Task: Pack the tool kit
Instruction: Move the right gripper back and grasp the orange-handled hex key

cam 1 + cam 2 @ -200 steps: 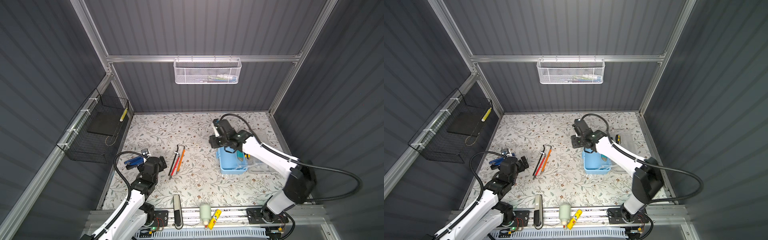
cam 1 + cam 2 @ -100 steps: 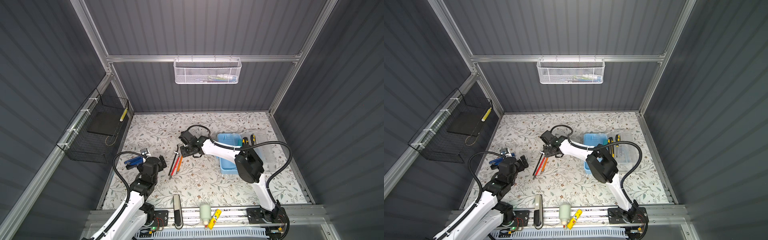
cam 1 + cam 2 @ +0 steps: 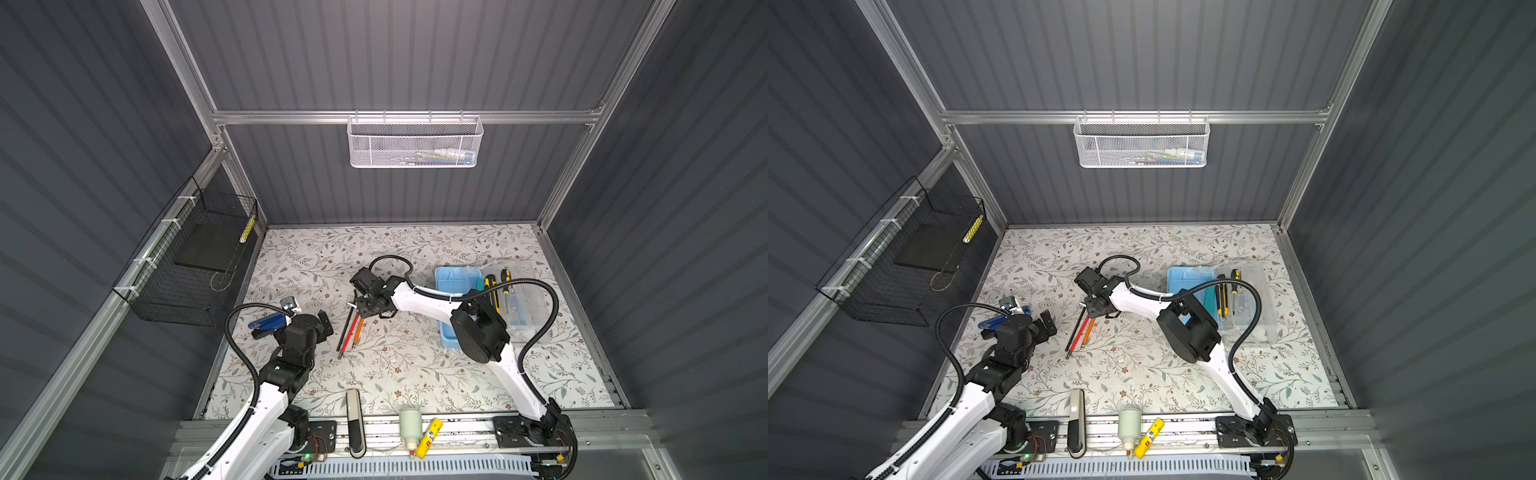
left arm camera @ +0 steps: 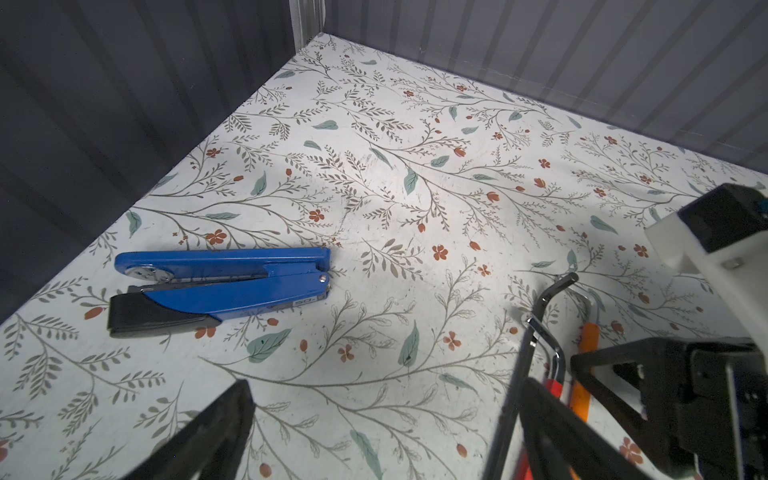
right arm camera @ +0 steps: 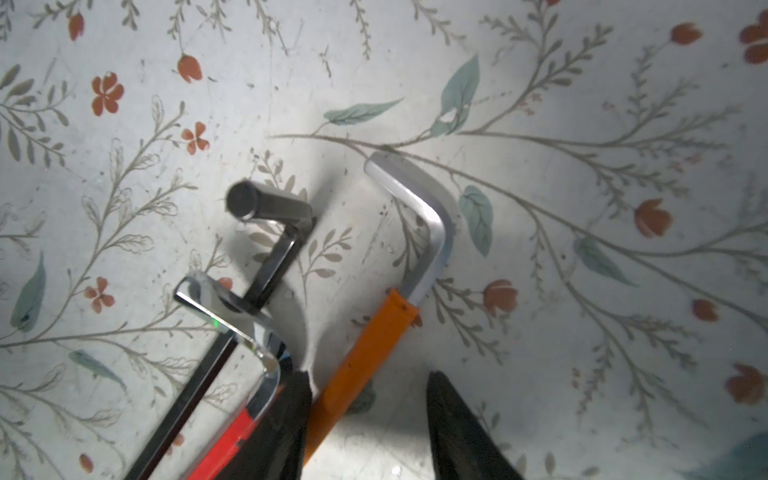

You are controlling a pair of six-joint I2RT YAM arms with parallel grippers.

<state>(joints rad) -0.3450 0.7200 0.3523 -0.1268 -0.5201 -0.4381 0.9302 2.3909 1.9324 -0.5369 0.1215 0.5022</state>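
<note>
- Fingers (image 5: pixel 453 432) of the right gripper (image 5: pixel 370 428): set partly apart, straddling the sleeve of the orange-handled hex key (image 5: pixel 365 353). One finger lies against the sleeve; the other stands clear of it.
- Fingers (image 4: pixel 216 436) of the left gripper (image 4: pixel 386 390): spread wide and holding nothing, above the floral table (image 3: pixel 415 374) between the blue stapler (image 4: pixel 220 282) and the hex keys.
- Tool kit (image 3: pixel 451 280): on the right side of the table, open. The clear lid (image 3: pixel 525 299) is folded out flat on the side away from the centre.
- Contents of the kit: two yellow-and-black tools (image 3: pixel 492 289) lie lengthwise near the hinge line. Whether base or lid bears them cannot be told. The right arm (image 3: pixel 424 303) covers part of the base.
- White mesh basket (image 3: pixel 415 143): hangs on the rear rail, with small items at one end, too blurred to name.
- Black wire basket (image 3: pixel 187 270): on the left wall, holding a dark flat slab (image 3: pixel 205 249) and a yellow stick (image 3: pixel 247 228).
- Black hex key (image 5: pixel 266 257) and red-handled hex key (image 5: pixel 232 324): just beside the orange one.
</note>
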